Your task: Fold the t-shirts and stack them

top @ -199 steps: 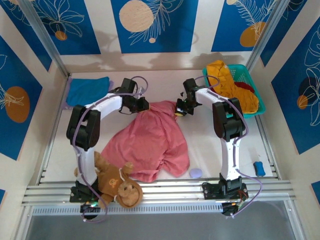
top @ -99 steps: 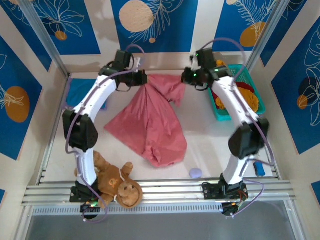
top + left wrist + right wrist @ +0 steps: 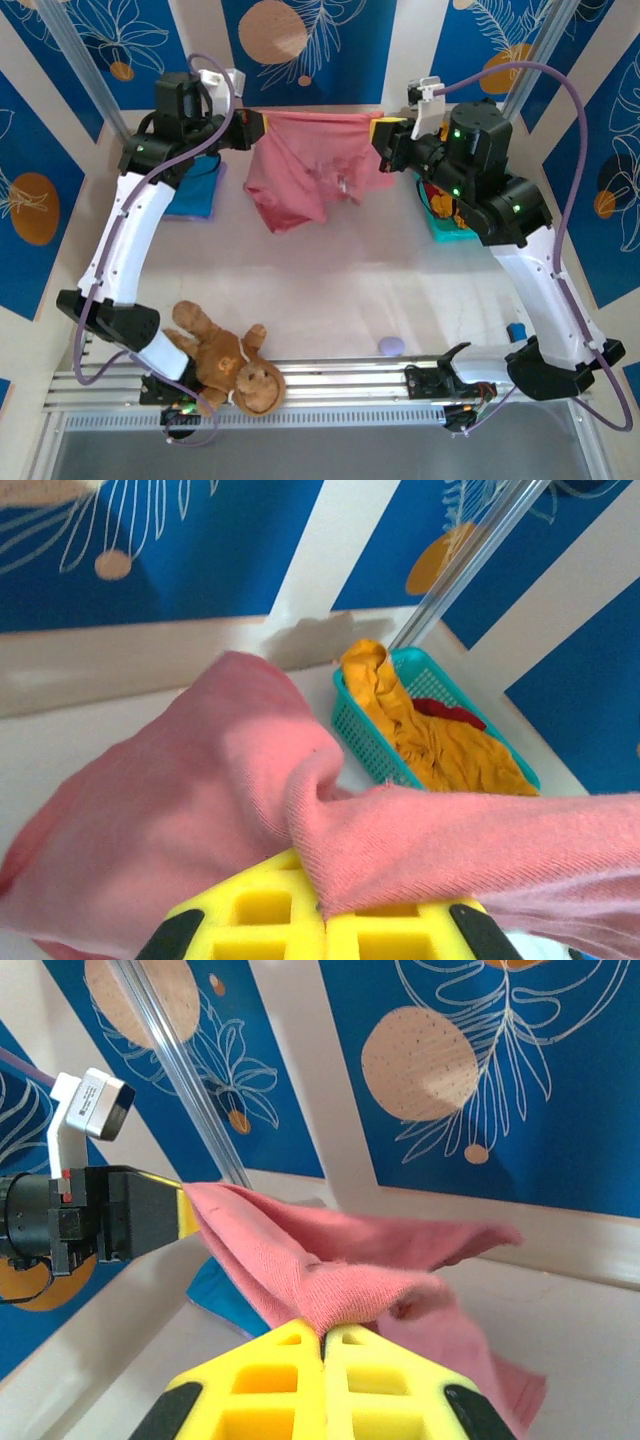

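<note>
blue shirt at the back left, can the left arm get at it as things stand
Probably not yet: the left fingers are shut on the pink shirt, held stretched in the air with the right fingers. The blue shirt lies uncovered just below.

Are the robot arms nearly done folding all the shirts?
Not nearly. Done: one blue shirt looks folded at the far left of the table. In hand: the left gripper and right gripper are both shut on the pink shirt, holding it stretched up in the air, unfolded. Left: fold that one, then the yellow shirt and dark red shirt bunched in the teal basket.
</note>
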Robot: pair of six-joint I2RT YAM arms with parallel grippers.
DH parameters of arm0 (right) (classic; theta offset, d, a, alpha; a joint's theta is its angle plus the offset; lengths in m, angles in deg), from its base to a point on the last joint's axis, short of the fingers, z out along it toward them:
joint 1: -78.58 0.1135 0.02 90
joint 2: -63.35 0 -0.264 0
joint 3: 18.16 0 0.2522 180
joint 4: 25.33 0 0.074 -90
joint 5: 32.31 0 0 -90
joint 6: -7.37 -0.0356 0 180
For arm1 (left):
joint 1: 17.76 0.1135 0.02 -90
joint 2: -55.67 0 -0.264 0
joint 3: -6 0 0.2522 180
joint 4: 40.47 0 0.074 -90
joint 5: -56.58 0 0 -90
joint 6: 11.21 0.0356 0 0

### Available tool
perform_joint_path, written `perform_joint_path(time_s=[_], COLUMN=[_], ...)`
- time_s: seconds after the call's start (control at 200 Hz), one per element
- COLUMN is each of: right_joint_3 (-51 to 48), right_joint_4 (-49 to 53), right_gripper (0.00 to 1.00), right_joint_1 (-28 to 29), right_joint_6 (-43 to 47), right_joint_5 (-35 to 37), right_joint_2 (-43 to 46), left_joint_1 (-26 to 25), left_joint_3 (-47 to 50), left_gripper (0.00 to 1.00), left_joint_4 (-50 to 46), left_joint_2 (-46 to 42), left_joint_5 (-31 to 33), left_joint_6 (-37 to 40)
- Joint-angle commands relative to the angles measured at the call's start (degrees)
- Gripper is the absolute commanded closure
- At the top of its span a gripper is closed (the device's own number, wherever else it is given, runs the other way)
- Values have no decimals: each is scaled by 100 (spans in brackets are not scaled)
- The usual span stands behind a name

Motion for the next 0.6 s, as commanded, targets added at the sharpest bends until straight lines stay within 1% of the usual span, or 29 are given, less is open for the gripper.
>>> perform_joint_path(time_s=[0.0, 0.12, 0.245, 0.335, 0.385, 0.465, 0.495, 0.55, 0.595], right_joint_3=[-6, -65, -563, -934, -1157, -1584, -1691, -1732, -1701], right_joint_4=[77, 146, 22, -66, -143, -513, -627, -707, -776], right_gripper=[100, 100, 100, 100, 100, 100, 100, 100, 100], right_joint_1=[23, 14, -80, -88, -32, 265, 464, 795, 1041], right_joint_6=[109, -80, -542, -893, -1078, -1203, -1172, -1176, -1220], right_joint_5=[234, 145, -70, -302, -399, -530, -538, -582, -765], right_joint_2=[-3, -98, -160, -229, -257, -303, -357, -557, -802], left_joint_1=[147, 147, 145, 164, 265, 537, 652, 859, 1021], left_joint_3=[398, 436, 476, 553, 635, 858, 946, 1112, 1296], left_gripper=[100, 100, 100, 100, 100, 100, 100, 100, 100], left_joint_4=[-159, -255, -260, -420, -490, -481, -467, -456, -405], left_joint_2=[172, 391, 729, 922, 980, 1040, 1060, 1066, 1018], left_joint_5=[4, -210, -546, -378, -287, -416, -517, -647, -699], left_joint_6=[31, 14, -22, 203, 331, 404, 411, 431, 455])
